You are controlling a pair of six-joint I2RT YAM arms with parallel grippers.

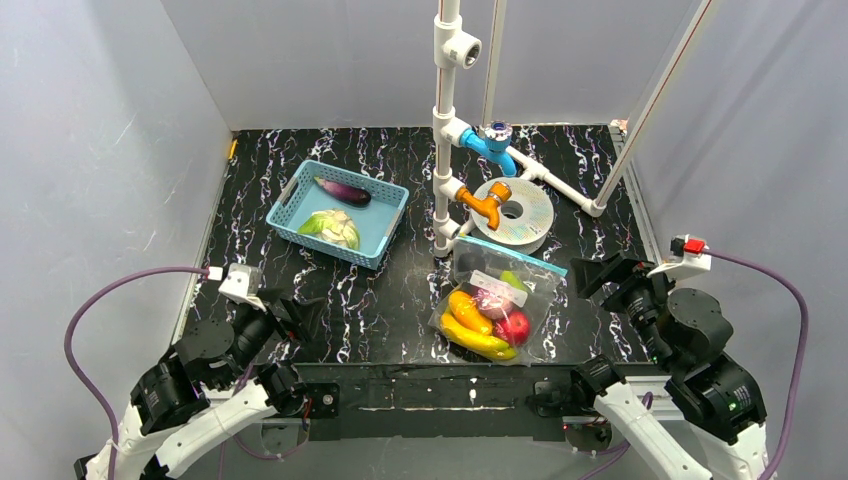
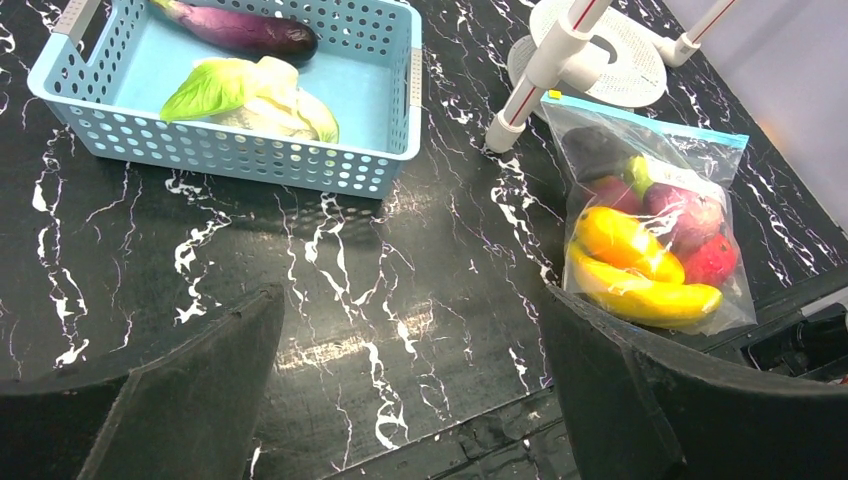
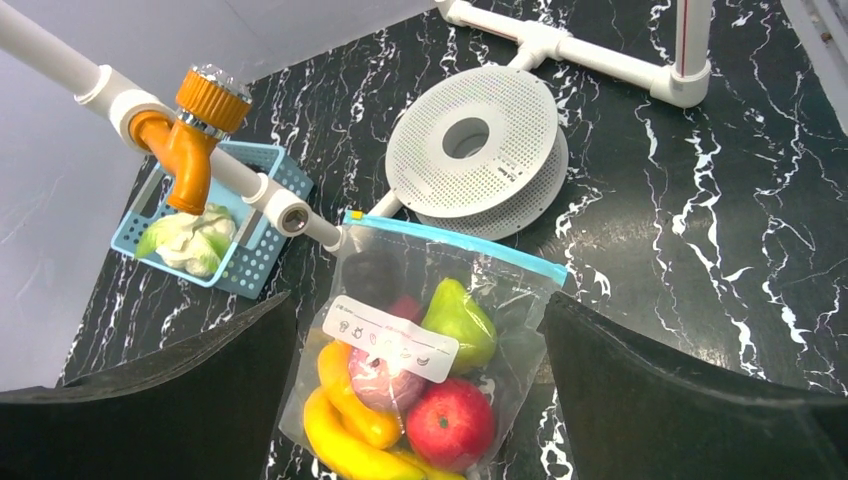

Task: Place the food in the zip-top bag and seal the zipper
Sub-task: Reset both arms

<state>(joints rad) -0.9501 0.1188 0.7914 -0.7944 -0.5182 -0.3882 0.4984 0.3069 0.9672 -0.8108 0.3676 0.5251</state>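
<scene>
Lying flat on the black, white-veined surface [image 1: 380, 300], right of centre by the near edge, the zip-top bag [image 1: 540, 292] is crinkly clear plastic and roughly rectangular. It holds curved yellow bananas [image 1: 480, 340], a round red apple [image 1: 513, 327] and a green pear [image 1: 513, 281]. Its long axis runs near to far, mouth pointing far. The teal zipper [image 1: 512, 255] crosses that far end, just beside a perforated white spool [image 1: 513, 212]. The left claw [image 2: 410, 300] and right claw [image 3: 418, 300] gape wide, holding nothing.
</scene>
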